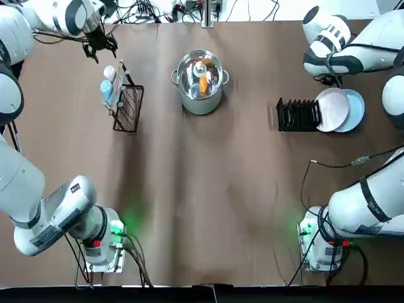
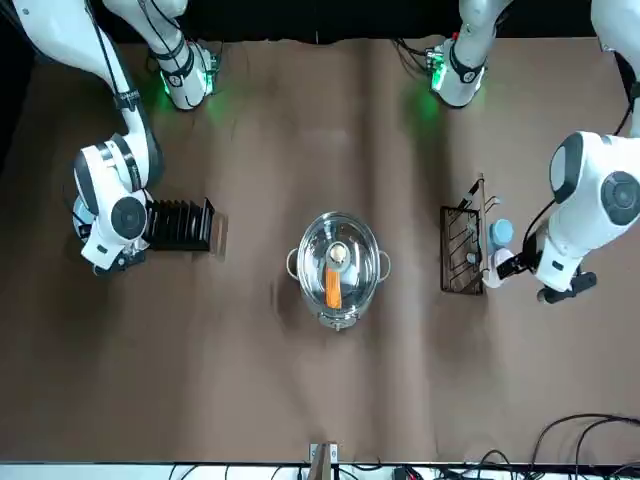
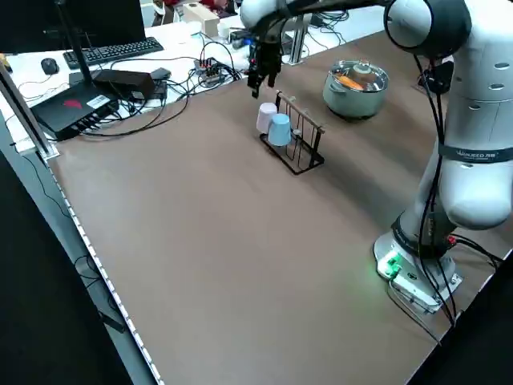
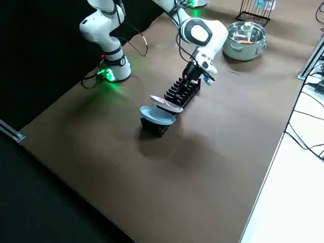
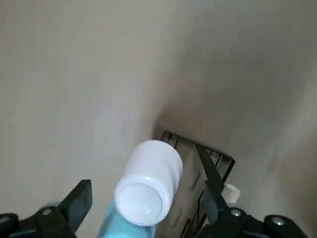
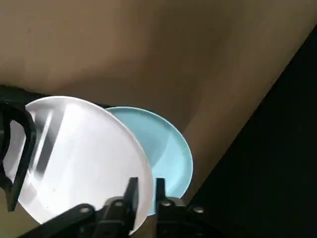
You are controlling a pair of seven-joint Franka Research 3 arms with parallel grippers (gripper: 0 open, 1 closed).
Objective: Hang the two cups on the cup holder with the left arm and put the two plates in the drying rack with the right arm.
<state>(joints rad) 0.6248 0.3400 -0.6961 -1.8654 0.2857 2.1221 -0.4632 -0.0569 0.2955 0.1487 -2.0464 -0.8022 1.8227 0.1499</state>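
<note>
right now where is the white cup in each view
Top view: white cup upper left, on the cup holder.
Front view: right of the holder, mostly hidden.
Left side view: upper centre.
Right side view: cannot tell.
Left wrist view: centre bottom.
Right wrist view: absent.
Shared landmark: blue cup beside it.

Almost no writing can be read. On the left arm [image 3: 473, 152], in the left side view, there is a small line of light letters on the dark band, but it is too small to read. A small dark label on the left arm in the top view is also unreadable.
</note>
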